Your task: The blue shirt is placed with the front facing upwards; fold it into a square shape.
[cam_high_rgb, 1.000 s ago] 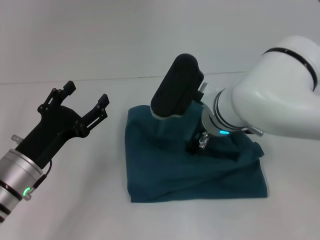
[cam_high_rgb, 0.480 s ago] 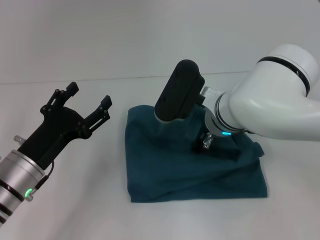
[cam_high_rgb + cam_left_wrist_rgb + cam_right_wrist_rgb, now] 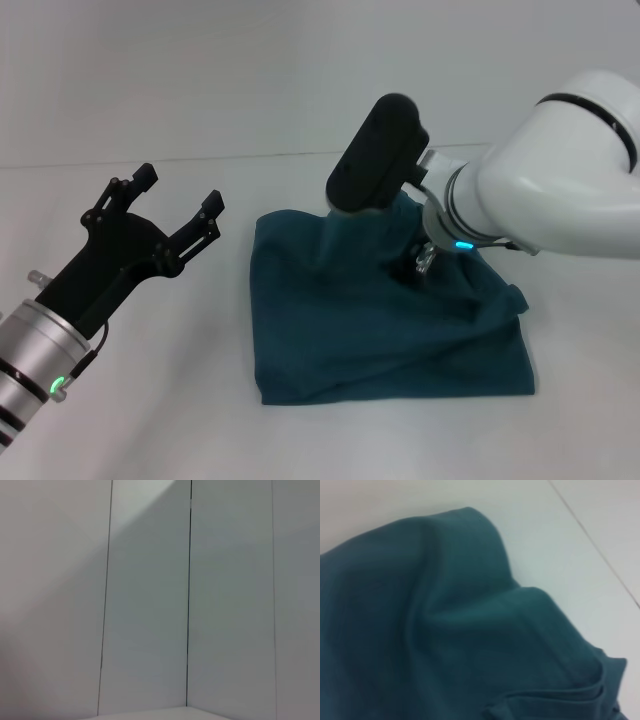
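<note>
The large dark teal-blue cotton shirt [image 3: 385, 320] is lying on the plain white worktop [image 3: 150, 420] as a compact, roughly square bundle, right of the middle and well clear of the near edge; its top layer is rumpled toward the far right corner, where folds are bunching into a small peak; no lettering is showing. The right gripper [image 3: 425, 262], on the thick white arm, is sitting directly over that rumpled part, low against the cloth; whether its fingers are open or closed I cannot tell, since the wrist housing is hiding them, and the right wrist view is showing only creased cloth. The left gripper [image 3: 175, 205], black and two-pronged, is hovering above bare worktop just beside the shirt's left edge, with its fingers spread apart and holding nothing; its wrist view is showing only pale wall.

By my reading the fold is nearly complete. The danger is that, if cloth is snagging on the right gripper, any lift may be dragging the upper layer along and undoing the square; the loose ridge may also be springing open, since nothing is pinning the left side.
</note>
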Robot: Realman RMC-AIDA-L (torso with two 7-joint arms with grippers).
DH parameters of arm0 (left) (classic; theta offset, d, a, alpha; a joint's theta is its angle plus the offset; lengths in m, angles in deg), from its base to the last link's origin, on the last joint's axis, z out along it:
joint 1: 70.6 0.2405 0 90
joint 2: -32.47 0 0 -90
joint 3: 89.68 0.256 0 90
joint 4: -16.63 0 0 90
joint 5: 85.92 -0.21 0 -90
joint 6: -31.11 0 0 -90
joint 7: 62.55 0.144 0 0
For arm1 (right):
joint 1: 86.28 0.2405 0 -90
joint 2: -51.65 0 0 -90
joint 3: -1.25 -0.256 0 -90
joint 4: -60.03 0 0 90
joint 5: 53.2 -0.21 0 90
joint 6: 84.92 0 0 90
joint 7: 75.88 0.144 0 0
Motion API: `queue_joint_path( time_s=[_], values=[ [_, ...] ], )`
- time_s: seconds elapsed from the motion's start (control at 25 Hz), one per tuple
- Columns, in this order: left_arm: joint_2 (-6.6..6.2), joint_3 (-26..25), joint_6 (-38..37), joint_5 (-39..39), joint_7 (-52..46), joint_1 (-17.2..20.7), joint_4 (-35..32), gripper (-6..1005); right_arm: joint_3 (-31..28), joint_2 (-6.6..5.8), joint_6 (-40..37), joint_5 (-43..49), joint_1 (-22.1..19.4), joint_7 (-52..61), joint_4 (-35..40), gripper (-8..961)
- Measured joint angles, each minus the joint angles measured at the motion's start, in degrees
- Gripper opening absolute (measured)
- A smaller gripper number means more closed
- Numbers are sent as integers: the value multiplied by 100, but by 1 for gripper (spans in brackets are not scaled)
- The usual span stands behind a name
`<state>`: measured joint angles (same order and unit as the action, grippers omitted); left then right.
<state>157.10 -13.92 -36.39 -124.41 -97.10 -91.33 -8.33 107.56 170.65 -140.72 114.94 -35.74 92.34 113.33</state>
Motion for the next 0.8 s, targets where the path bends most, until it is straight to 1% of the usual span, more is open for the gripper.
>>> queue_joint_path(
  time_s=[0.16, 0.64, 0.8],
  values=[
    [0, 0, 19, 0, 1, -10, 0, 919, -189, -50, 84, 0, 7, 0, -46, 791],
    [-7, 0, 71, 0, 2, -36, 0, 919, -770, -178, 358, -1, 74, 0, -543, 790],
    [-9, 0, 72, 0, 2, -42, 0, 919, -1021, -244, 393, 0, 40, 0, -591, 790]
  ],
)
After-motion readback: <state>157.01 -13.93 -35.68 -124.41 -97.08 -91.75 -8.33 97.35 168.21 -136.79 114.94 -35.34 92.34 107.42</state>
